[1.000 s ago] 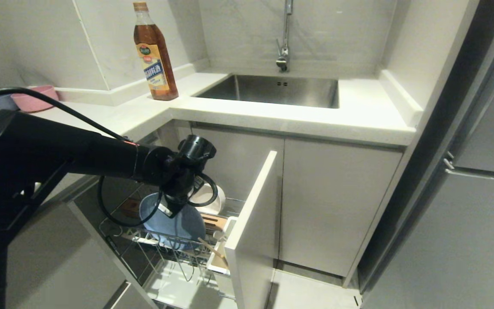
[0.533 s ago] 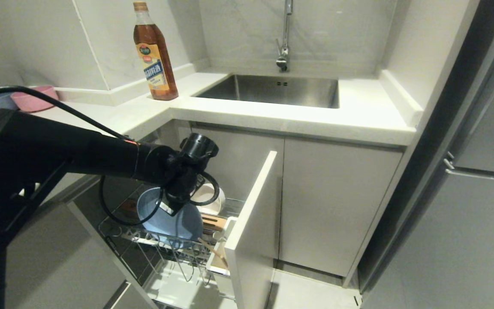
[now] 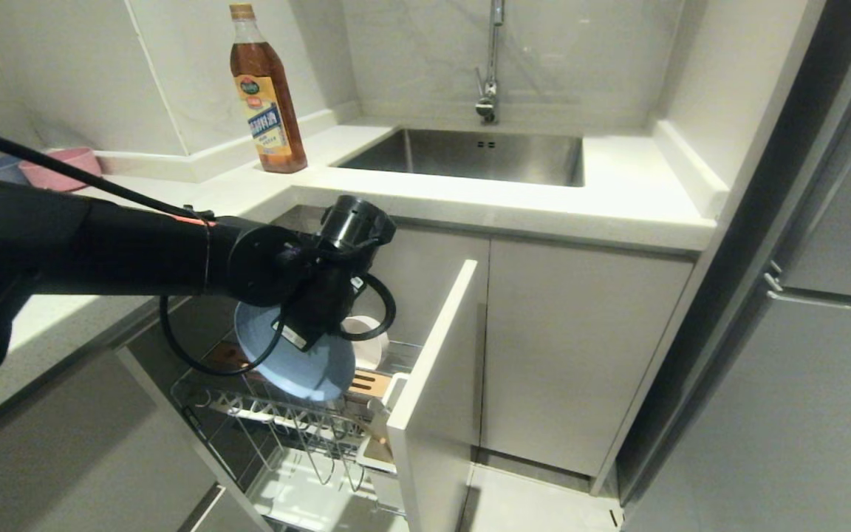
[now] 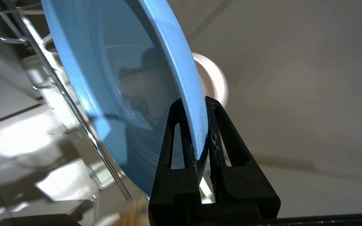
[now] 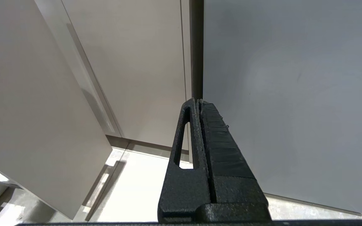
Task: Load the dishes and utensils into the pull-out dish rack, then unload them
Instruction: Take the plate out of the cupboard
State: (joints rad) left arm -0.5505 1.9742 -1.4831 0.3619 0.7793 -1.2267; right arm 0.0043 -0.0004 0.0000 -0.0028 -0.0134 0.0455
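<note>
My left gripper [image 4: 193,102] is shut on the rim of the light-blue plate [image 4: 121,78], one finger on each face. In the head view the plate [image 3: 307,373] hangs tilted just above the pull-out dish rack [image 3: 278,423], free of its prongs, with the black wrist [image 3: 300,336] over it. The white bowl [image 3: 368,346] sits deeper in the rack, behind the plate, and shows past the rim [image 4: 215,80]. A wooden chopstick end [image 3: 379,445] pokes out by the white front panel [image 3: 433,369]. I cannot make out the spoon. My right gripper [image 5: 197,101] is shut and empty, parked beside closed cabinet doors.
The rack's front panel stands out into the aisle. Above it runs the white countertop [image 3: 514,210] with a steel sink [image 3: 470,155], a tap and an oil bottle [image 3: 267,96]. Pink and grey-blue bowls [image 3: 63,166] sit at the far left. A grey fridge front [image 3: 802,369] fills the right.
The left arm has risen with the plate. The plate has come up out of the rack's prongs and tipped over more. The right arm has stayed still.
</note>
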